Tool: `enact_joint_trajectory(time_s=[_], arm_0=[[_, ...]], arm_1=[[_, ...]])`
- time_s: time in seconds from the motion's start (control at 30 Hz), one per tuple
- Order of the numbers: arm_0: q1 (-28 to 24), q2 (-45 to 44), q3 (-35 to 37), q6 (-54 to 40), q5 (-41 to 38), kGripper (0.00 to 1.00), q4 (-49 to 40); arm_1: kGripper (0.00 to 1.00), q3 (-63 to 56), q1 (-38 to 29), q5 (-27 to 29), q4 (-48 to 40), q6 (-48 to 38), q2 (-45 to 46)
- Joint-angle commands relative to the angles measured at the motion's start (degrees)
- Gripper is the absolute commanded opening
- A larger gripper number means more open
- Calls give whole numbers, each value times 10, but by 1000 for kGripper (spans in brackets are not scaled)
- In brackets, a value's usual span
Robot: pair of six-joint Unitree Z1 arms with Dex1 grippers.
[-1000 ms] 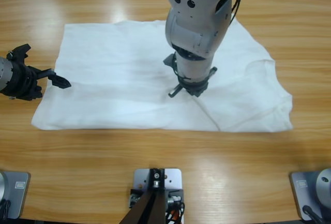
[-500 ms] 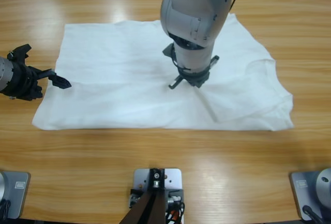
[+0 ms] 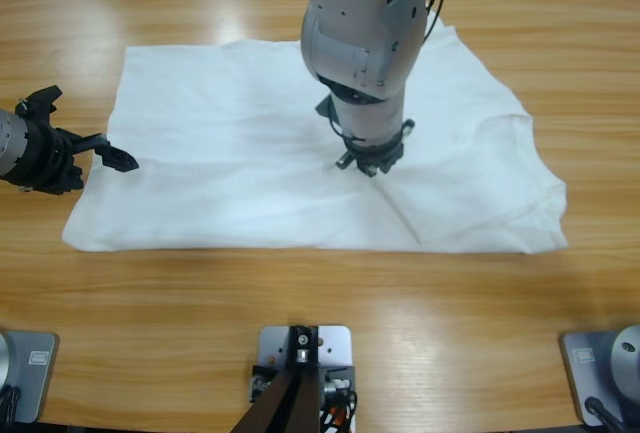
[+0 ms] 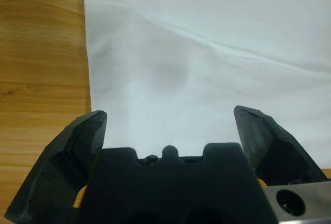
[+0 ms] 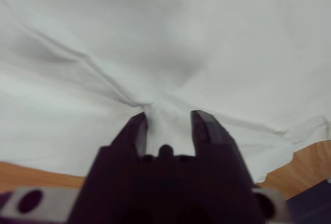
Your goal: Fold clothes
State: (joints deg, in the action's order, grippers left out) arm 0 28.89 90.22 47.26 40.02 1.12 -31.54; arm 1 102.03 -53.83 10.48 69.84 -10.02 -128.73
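Right end effector [image 3: 372, 162] clamped on a pinch of T-shirt [image 3: 230, 153]; left end effector [image 3: 95, 153] apart, above shirt edge on bench [image 3: 300, 303].

T-shirt [image 3: 240, 153] flat on table [image 3: 320, 303] | right end effector [image 3: 372, 163] mid-shirt | left end effector [image 3: 105, 156] at shirt's edge

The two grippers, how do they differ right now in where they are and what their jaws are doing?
The left gripper sits at the T-shirt's side edge, reaching in low from the side; the right gripper comes down on the shirt's middle. The left's jaws stand wide apart with nothing between them; the right's are drawn close, pinching a fold of cloth. Both have black jaws and point at the same white shirt.
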Motion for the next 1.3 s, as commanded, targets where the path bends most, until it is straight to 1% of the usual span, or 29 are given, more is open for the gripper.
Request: enact_joint_trajectory(time_s=[0.03, 0.23, 0.3, 0.37, 0.43, 0.53, 0.6, 0.67, 0.77, 0.83, 1.03, 1.3], arm_0=[[-5, 24, -12, -5, 7, 964, 7], [-5, 19, -13, -5, 7, 964, 7], [-5, 17, -13, -5, 7, 964, 7], [-5, 13, -13, -5, 7, 964, 7], [-5, 10, -14, -4, 7, 964, 7], [-5, 2, -13, -4, 7, 964, 7], [-6, -11, -13, -4, 9, 964, 7], [-10, -35, -16, -6, 19, 964, 6], [-19, -70, -28, 0, 19, 964, 5], [-17, -90, -43, 25, 16, 964, 3], [-13, -79, -60, 76, -2, 959, -16], [33, -128, -79, 157, -75, 959, -27]], arm_1=[[1000, 21, -6, 32, 7, -13, 29], [1000, 10, 44, 23, 6, -51, 99], [1000, -14, 68, 20, -2, -61, 129], [1000, -58, 100, 3, -26, -72, 169], [1000, -125, 139, -31, -73, -78, 223], [1000, -231, 196, -111, -152, -78, 297], [1000, -285, 229, -164, -190, -76, 326], [1000, -331, 253, -197, -218, -74, 348], [1000, -360, 266, -210, -227, -69, 368], [1000, -369, 272, -218, -229, -68, 383], [1000, -388, 277, -231, -235, -66, 417], [1000, -441, 277, -240, -269, -69, 447]])
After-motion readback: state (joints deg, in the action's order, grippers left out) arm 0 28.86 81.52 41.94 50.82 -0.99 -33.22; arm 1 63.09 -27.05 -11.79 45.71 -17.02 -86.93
